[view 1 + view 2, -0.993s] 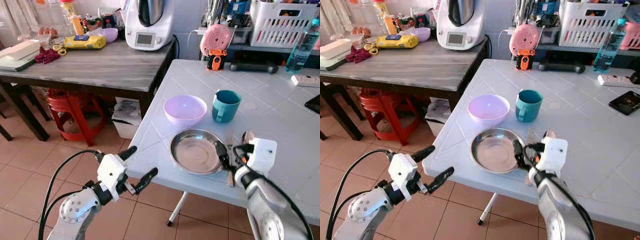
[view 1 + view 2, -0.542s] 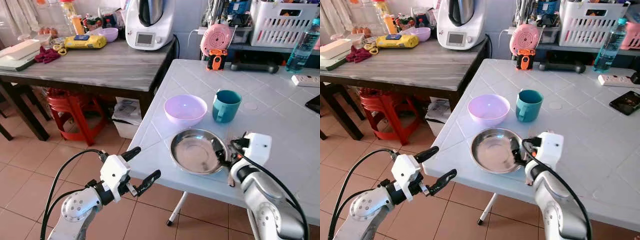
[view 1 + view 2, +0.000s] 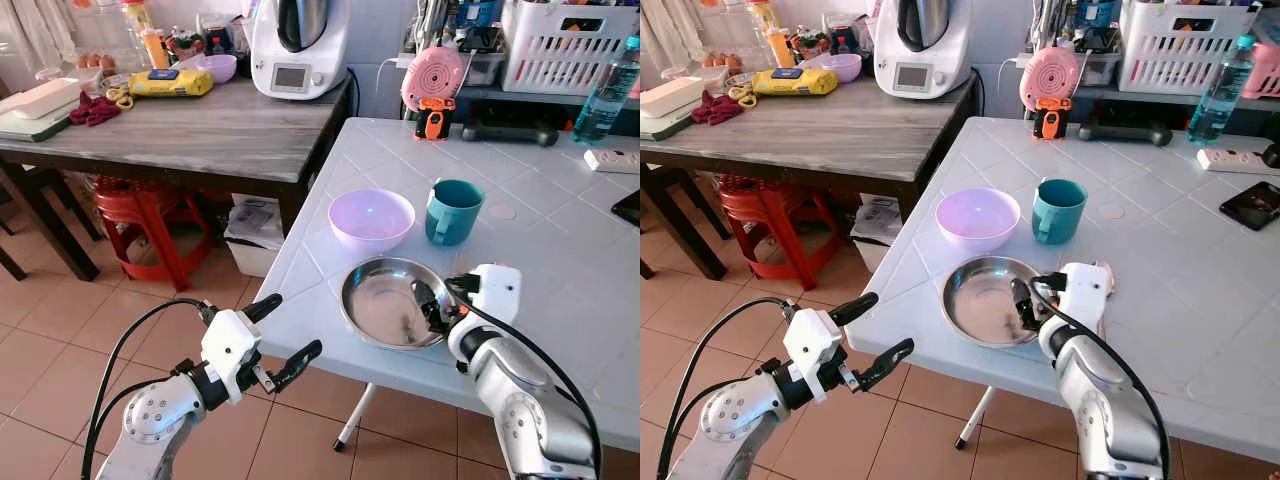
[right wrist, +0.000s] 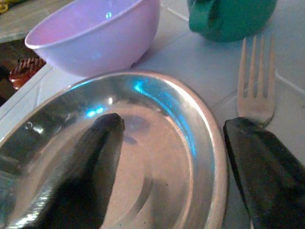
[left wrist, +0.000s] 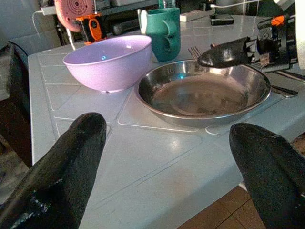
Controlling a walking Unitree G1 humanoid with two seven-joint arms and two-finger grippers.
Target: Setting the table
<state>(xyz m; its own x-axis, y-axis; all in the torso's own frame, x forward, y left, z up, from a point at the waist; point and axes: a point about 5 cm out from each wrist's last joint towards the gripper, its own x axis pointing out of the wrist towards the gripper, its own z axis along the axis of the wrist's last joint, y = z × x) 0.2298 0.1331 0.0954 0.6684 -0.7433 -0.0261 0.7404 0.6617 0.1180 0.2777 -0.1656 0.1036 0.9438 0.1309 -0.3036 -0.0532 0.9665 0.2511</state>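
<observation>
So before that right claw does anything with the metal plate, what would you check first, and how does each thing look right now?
1. Right gripper open: ok, its fingers stand apart.
2. Fingers astride the rim of the steel plate: ok, one finger inside, the other outside.
3. Plate flat on the white table: ok.
4. Fork out of the way: not ok, it lies right by the outer finger.
5. Purple bowl and teal mug apart from the plate: ok, though close.
6. Left gripper out of the way: ok, open, off the table edge.
</observation>
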